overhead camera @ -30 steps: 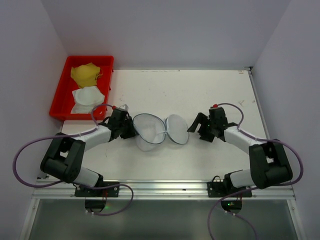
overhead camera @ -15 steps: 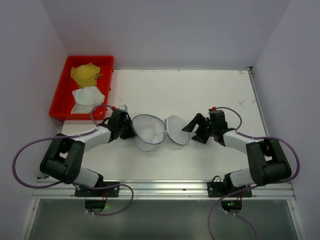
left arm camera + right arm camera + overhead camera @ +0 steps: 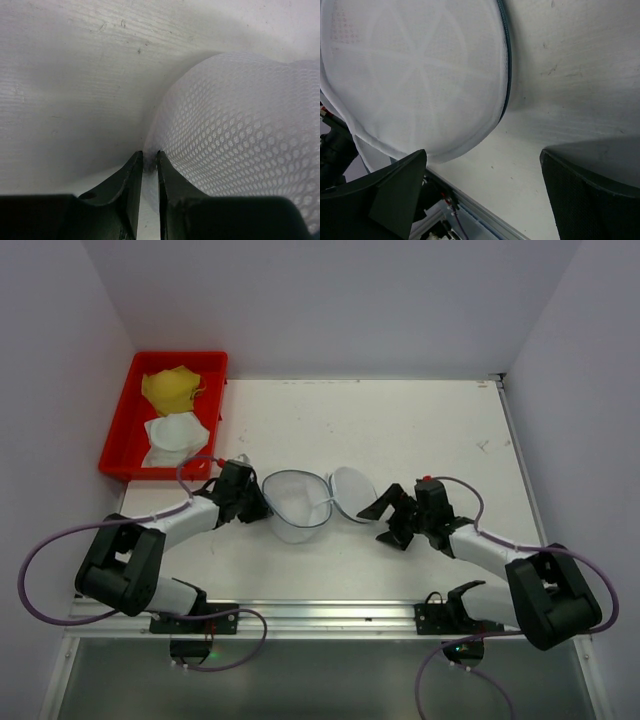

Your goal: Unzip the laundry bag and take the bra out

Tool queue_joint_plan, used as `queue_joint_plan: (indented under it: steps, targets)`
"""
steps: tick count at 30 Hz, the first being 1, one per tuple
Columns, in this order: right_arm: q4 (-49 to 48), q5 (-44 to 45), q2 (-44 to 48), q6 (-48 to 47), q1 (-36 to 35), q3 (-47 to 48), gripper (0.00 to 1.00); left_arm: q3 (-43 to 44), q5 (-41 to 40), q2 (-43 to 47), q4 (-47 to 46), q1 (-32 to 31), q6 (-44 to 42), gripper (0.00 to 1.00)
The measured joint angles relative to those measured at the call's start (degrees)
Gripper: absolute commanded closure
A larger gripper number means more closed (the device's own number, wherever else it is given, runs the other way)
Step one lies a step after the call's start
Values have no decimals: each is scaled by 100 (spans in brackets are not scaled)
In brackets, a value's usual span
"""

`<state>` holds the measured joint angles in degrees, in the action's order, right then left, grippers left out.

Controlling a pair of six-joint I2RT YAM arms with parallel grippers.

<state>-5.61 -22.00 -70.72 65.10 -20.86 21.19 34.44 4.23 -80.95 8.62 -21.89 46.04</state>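
The laundry bag (image 3: 297, 502), a white mesh drum with thin dark rims, lies at the table's middle with its round lid panel (image 3: 352, 492) folded open to the right. My left gripper (image 3: 259, 507) is shut on the bag's left edge; in the left wrist view the fingertips (image 3: 136, 159) pinch a fold of the mesh (image 3: 240, 140). My right gripper (image 3: 386, 517) is open and empty, just right of and nearer than the lid. In the right wrist view it (image 3: 485, 165) is spread wide below the round panel (image 3: 420, 75). No bra shows inside the bag.
A red tray (image 3: 118, 430) at the far left holds a yellow cloth piece (image 3: 172, 388) and a white one (image 3: 175, 435). The table's metal front rail (image 3: 320, 615) runs close behind both arms. Walls enclose the table on three sides.
My right gripper has moved toward the near edge and slightly left, staying open. The lid panel has shifted a little. My left gripper keeps its hold on the bag's edge.
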Motion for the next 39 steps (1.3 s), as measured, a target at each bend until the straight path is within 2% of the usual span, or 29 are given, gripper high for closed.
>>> queue_joint_plan:
  steps: [6,7,8,11,16,18,22,23,27,29,30,31,34,39]
  targets:
    - [-568,184,-59,686,-267,-184,8,-66,2,48,4,0,103,80]
    - [-702,205,-101,769,-271,-190,11,-85,4,52,-11,0,116,80]
    - [-835,238,-149,850,-271,-195,20,-107,7,59,-22,0,133,80]
    - [-1279,352,-332,1117,-273,-260,29,-151,9,87,-68,0,140,81]
    - [-1908,476,-800,1469,-273,-378,30,-164,9,94,-85,0,138,82]
    - [-2109,507,-953,1565,-273,-385,34,-177,11,98,-103,0,138,82]
    - [-2476,612,-1147,1687,-273,-385,52,-190,15,103,-120,0,138,84]
    - [-2535,629,-1169,1698,-275,-385,65,-192,15,103,-125,0,136,84]
    - [-2662,767,-1176,1692,-273,-385,86,-195,15,103,-125,0,133,87]
    - [-2693,859,-1152,1626,-273,-385,93,-195,13,103,-120,0,131,90]
    - [-2673,907,-1110,1550,-273,-382,100,-192,9,103,-107,0,122,94]
    - [-2601,949,-1029,1394,-271,-365,100,-190,7,103,-98,0,111,100]
    - [-1928,1202,-634,811,-284,-81,100,-79,2,66,83,0,15,100]
    - [-907,1867,173,-737,-393,811,100,389,2,-216,391,0,-208,100]
